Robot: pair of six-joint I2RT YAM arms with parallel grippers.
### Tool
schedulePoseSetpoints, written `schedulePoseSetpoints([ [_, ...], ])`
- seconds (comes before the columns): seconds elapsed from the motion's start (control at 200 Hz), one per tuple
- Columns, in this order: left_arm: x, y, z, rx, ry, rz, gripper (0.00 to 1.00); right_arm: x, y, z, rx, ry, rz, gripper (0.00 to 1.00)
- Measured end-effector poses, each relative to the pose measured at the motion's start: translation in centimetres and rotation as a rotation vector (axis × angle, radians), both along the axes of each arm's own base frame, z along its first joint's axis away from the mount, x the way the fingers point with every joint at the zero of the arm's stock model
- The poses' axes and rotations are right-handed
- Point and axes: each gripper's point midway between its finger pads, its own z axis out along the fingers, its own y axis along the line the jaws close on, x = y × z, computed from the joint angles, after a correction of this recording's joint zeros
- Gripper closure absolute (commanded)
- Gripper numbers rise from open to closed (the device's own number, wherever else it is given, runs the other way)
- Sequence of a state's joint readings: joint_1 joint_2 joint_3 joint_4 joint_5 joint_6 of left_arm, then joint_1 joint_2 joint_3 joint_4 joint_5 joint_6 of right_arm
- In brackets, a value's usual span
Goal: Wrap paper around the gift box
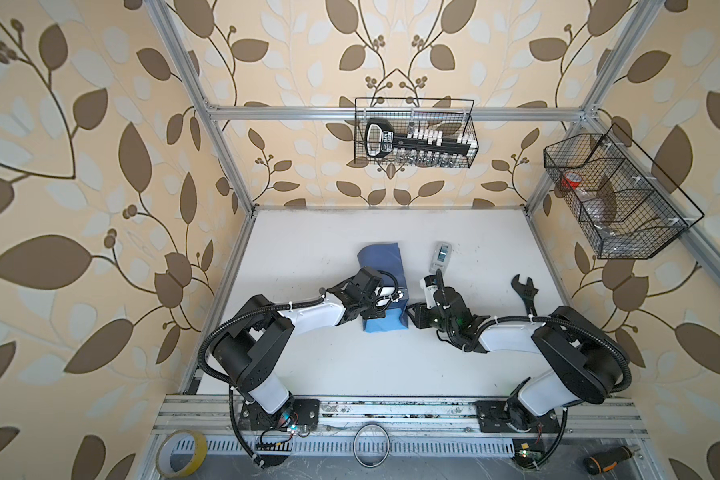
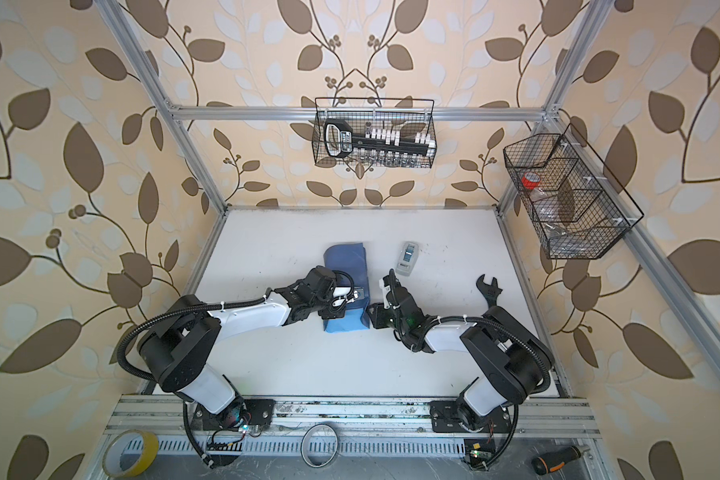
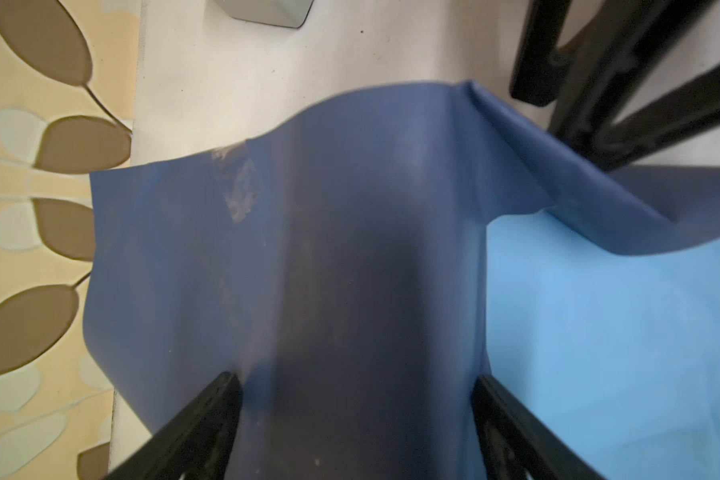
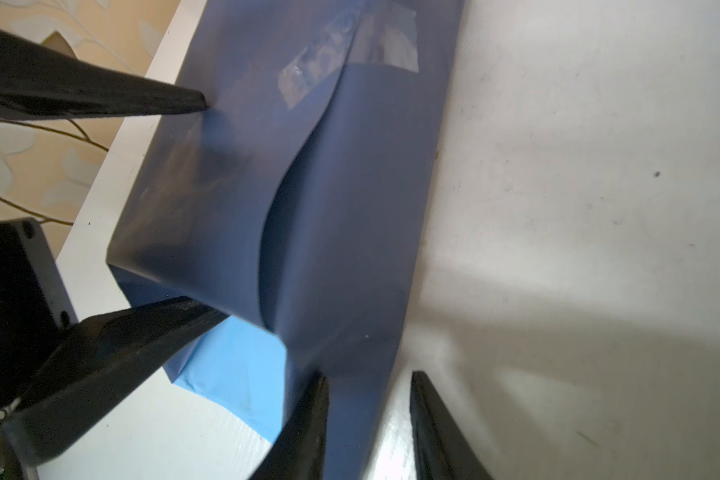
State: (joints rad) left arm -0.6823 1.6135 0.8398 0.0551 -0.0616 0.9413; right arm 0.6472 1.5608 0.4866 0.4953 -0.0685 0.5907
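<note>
The paper (image 1: 381, 259) (image 2: 346, 257) lies folded over at the table's middle, slate-blue side out. Clear tape (image 4: 350, 54) holds its seam. The gift box is hidden beneath it and shows only as a dark hump (image 3: 371, 332). The paper's light-blue side (image 3: 599, 332) (image 4: 233, 374) sticks out at the near end. My left gripper (image 1: 385, 305) (image 3: 354, 390) is open, its fingers (image 4: 142, 99) wide apart astride the hump and touching the paper. My right gripper (image 1: 410, 316) (image 4: 368, 399) is at the paper's right edge. Its jaws are partly apart, with the flap's edge between them.
A grey tape dispenser (image 1: 442, 255) stands right of the paper. A black wrench (image 1: 525, 291) lies further right. Two wire baskets (image 1: 414, 133) (image 1: 616, 195) hang on the frame. On the front rail are a yellow tape roll (image 1: 181, 457), a ring (image 1: 371, 446) and a screwdriver (image 1: 612, 459).
</note>
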Motion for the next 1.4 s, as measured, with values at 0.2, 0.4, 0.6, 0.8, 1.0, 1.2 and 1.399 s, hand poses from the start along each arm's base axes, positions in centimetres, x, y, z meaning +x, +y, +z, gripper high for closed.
schedulePoseSetpoints([
  [0.2,0.0,0.0,0.0,0.005,0.004,-0.002,0.12,0.0,0.5,0.2,0.022,-0.003,0.002,0.7],
  [0.4,-0.2,-0.2,0.0,0.008,0.008,-0.008,0.12,0.1,0.9,0.0,0.042,0.0,-0.001,0.76],
  [0.6,-0.2,-0.2,0.0,0.008,0.008,-0.009,0.12,0.1,1.4,-0.3,0.061,0.007,-0.002,0.79],
  [0.8,-0.2,-0.2,0.0,0.008,0.009,-0.009,0.12,0.3,1.9,-0.5,0.088,0.012,-0.012,0.82],
  [1.0,-0.2,-0.2,0.0,0.008,0.011,-0.01,0.12,0.4,2.3,-0.8,0.1,0.01,-0.026,0.83],
  [1.2,-0.3,-0.2,0.0,0.009,0.013,-0.011,0.12,0.7,2.3,-0.9,0.092,-0.01,-0.058,0.84],
  [1.399,-0.3,-0.2,0.0,0.008,0.014,-0.012,0.11,1.0,1.9,-1.0,0.07,-0.028,-0.096,0.84],
])
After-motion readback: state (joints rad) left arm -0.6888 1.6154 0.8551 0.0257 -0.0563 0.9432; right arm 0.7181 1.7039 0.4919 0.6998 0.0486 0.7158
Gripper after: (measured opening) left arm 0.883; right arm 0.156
